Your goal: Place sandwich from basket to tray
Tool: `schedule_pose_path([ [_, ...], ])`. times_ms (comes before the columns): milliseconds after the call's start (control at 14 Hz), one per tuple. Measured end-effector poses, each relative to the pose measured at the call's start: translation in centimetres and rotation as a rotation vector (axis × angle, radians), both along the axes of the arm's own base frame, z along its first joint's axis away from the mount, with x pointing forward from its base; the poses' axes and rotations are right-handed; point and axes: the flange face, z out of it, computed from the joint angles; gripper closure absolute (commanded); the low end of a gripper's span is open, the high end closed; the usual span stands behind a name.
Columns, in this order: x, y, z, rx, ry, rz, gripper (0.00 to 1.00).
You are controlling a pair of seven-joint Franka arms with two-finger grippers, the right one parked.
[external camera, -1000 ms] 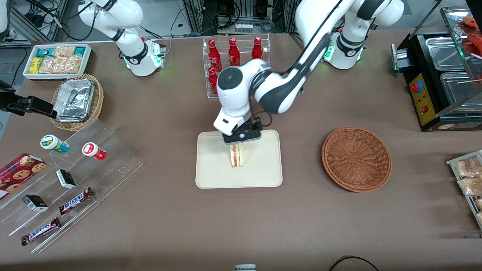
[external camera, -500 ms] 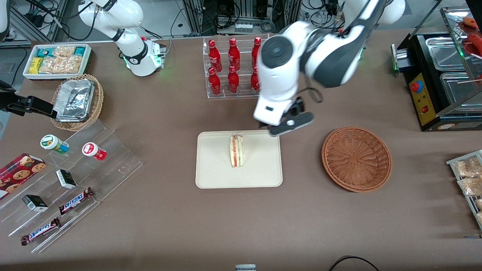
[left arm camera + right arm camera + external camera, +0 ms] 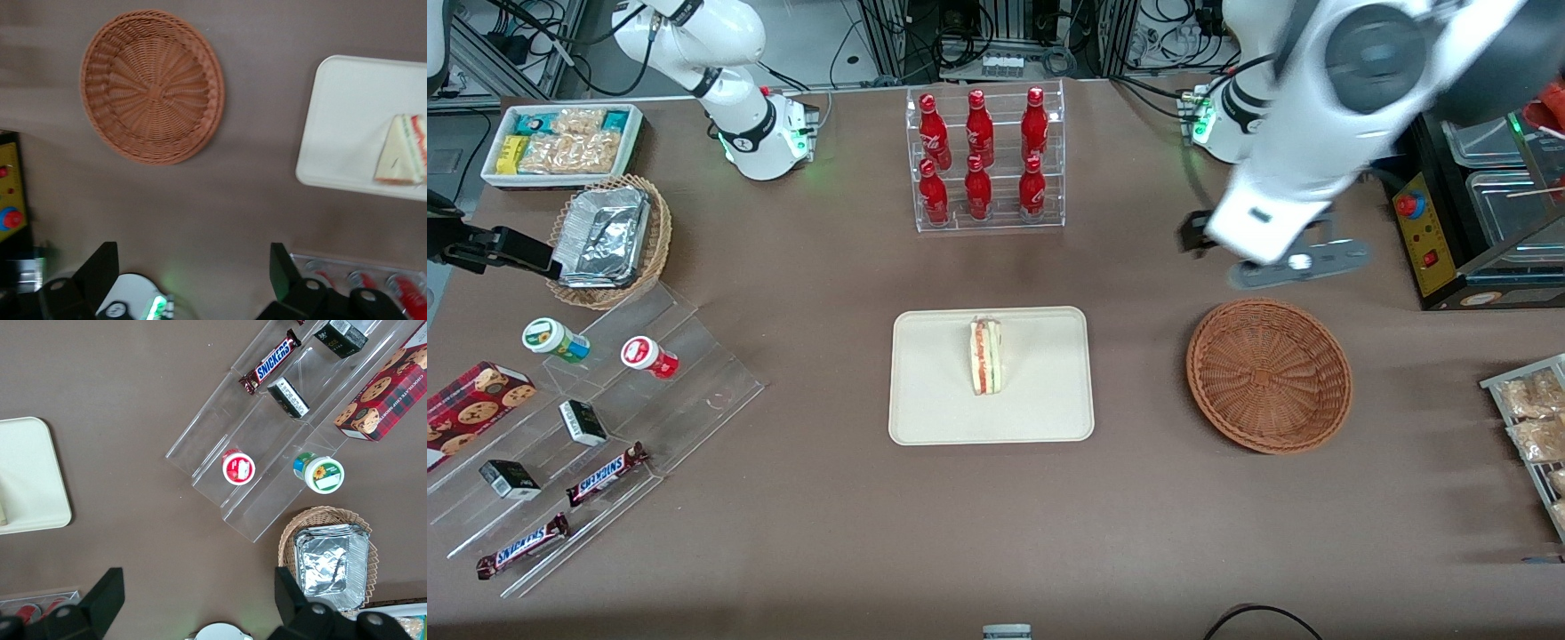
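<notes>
Your left arm's gripper (image 3: 190,270) hangs in the air with its two dark fingers (image 3: 100,267) spread wide apart; nothing sits between them and they touch nothing. In the front view the gripper (image 3: 1294,265) is raised above the brown table (image 3: 1138,533), farther from the camera than the round, reddish-brown woven wicker basket (image 3: 1269,375) and just off that basket's rim. From the wrist camera you look down past the open fingers onto the basket (image 3: 152,86), whose woven bowl shows nothing inside it. The small triangular sandwich (image 3: 986,356) of pale white bread with red and green filling stripes is well apart from the gripper, toward the parked arm's end of the table; it stands on the flat cream-white rectangular tray (image 3: 934,400), close to the tray's edge farthest from the camera, with its striped cut edge facing up. The wrist view shows the same sandwich (image 3: 400,150) resting on the tray (image 3: 340,127). The clear rack of red bottles (image 3: 984,156) stands near the gripper's level, also toward the parked arm.
</notes>
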Motion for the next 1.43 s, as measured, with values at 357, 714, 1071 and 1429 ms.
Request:
schedule_pose_path([
  [357,-0.6,9.7,1.3,-0.072,0.045,-0.165,0.0],
  [714,-1.5,18.8,2.9,-0.127,0.028,-0.179,0.0],
  [1071,-1.7,20.4,3.0,-0.131,0.023,-0.163,0.0],
  [1429,-1.3,20.5,2.5,-0.104,0.02,-0.118,0.0],
])
